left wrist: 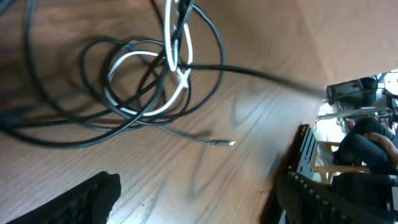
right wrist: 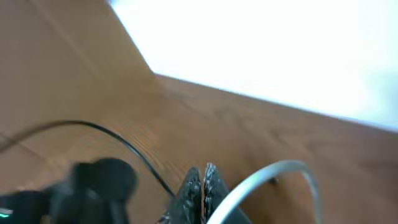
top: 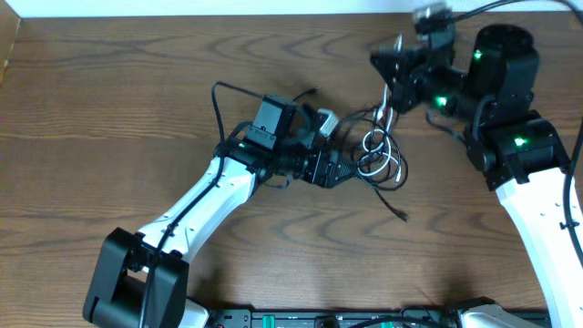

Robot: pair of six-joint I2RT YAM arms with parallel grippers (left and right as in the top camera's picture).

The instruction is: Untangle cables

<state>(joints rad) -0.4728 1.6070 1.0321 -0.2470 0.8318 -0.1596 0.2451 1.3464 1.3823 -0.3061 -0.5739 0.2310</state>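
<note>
The cables [top: 378, 157] lie in a loose tangle of thin black loops and one white cord at the table's middle right. The left wrist view shows the tangle [left wrist: 146, 59] ahead, with a black cord's plug end [left wrist: 230, 143] lying free on the wood. My left gripper [top: 351, 173] sits at the tangle's left edge, with its fingers [left wrist: 199, 199] wide apart and empty. My right gripper [top: 384, 68] is raised behind the tangle. Its jaws [right wrist: 202, 186] are shut on the white cord [right wrist: 273, 171], which arcs out beside them.
A loose black cord end [top: 404, 217] trails toward the front. A thicker black wire [top: 219, 100] loops off the left arm. The table's back edge [top: 228, 16] meets a white wall. A thin black cord [right wrist: 124, 143] crosses the wood below my right gripper.
</note>
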